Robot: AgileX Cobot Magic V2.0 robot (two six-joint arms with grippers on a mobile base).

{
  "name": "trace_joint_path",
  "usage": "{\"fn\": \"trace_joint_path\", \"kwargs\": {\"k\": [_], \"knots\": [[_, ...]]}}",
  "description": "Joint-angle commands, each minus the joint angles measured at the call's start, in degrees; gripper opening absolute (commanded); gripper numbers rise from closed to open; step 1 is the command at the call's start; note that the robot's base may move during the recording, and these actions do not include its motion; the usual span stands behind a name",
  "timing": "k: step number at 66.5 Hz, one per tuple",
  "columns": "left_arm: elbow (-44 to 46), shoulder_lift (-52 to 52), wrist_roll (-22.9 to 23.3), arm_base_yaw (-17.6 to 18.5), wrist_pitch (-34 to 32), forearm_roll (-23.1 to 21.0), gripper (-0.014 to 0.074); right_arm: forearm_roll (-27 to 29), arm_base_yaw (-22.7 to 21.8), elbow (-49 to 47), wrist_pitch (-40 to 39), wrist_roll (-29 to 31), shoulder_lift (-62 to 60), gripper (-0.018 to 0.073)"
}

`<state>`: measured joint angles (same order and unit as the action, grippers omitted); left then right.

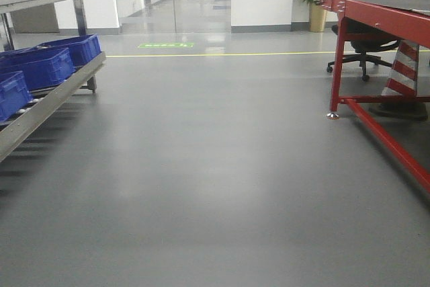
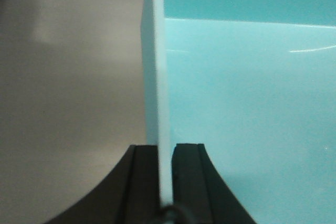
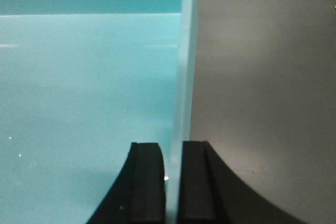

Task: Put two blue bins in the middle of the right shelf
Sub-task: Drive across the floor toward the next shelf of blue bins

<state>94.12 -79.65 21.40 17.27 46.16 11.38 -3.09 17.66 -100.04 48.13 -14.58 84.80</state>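
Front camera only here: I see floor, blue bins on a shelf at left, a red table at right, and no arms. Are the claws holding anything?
Observer: Yes. The left claw is shut on the wall of a bin.
Operator: And the right one?
Observer: The right claw is shut on a bin wall too, with the bin's inside on its left.
Operator: Anything in the bin?
Observer: Nothing shows in the part of its inside that the wrist cameras see.

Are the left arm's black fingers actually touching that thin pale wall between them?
Touching. The left wrist view shows both fingers of the left gripper pressed flat against the bin wall, with no gap visible.
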Motion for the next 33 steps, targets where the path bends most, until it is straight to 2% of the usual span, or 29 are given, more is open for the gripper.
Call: {"fn": "trace_joint_path", "kwargs": {"k": [1, 33], "knots": [[0.66, 0.77, -0.12, 0.09, -2.62, 0.6, -0.0111, -0.8, -0.24, -0.52, -2.33, 0.59, -0.42, -0.0153], [0.66, 0.67, -0.12, 0.09, -2.62, 0.72, -0.0111, -0.8, -0.24, -0.52, -2.33, 0.59, -0.42, -0.0153]]}}
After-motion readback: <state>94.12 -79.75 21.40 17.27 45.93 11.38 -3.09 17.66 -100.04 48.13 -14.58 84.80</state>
